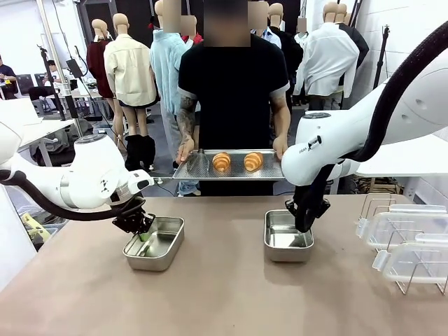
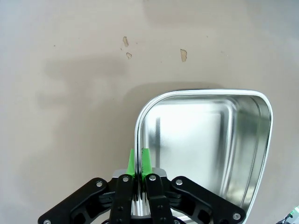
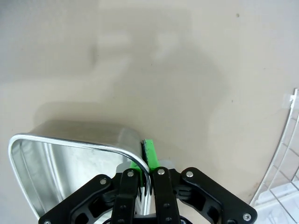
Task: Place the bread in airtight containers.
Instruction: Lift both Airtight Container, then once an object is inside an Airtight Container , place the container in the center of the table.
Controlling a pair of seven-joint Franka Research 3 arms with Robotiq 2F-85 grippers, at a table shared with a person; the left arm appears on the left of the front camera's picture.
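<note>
so: each pincer nips a tin rim, and the bread is across the table.
left gripper (image 1: 143, 235) is closed on the left tin (image 1: 162, 260) at its ten o'clock corner, right gripper (image 1: 306, 224) closed on the right tin (image 1: 287, 253) at about two o'clock; both tins are empty. the two croissants (image 1: 222, 162) lie at one to two o'clock from the left tin and about eleven o'clock from the right, on the baking tray (image 1: 199, 168) a person holds, long axes seemingly twelve-to-six; the right arm looks nearer.

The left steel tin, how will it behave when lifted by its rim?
Probably stiff: the left tin is metal with a rolled rim. Likely light, being empty. Pinched by the left gripper at one edge, its smooth wall might slip or droop.
</note>
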